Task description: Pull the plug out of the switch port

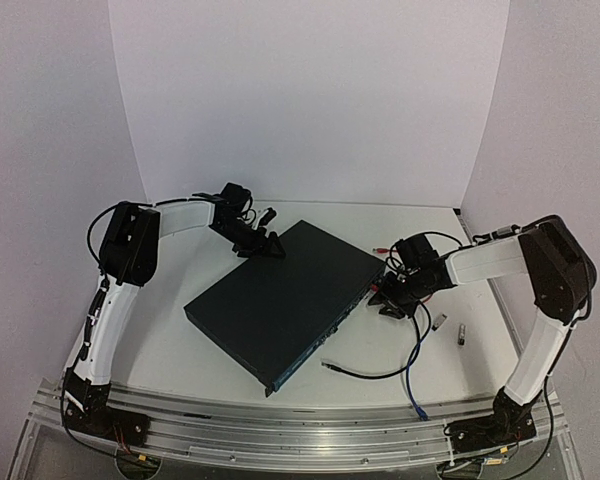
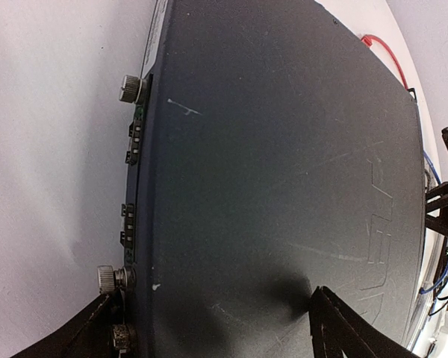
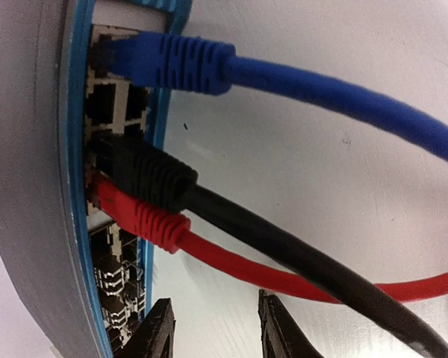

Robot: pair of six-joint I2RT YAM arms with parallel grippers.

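The left jaws stood released, spread over the far-left corner of the switch (image 1: 276, 296); the right jaws, partly closed and empty, hung beside its right-hand socket face. The switch lay flat on the worktop (image 1: 170, 345). A blue plug (image 3: 164, 63), black plug (image 3: 145, 173) and red plug (image 3: 138, 216) sat in its ports.

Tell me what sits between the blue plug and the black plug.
Empty sockets on the switch, nothing plugged in; the right wrist view shows it.
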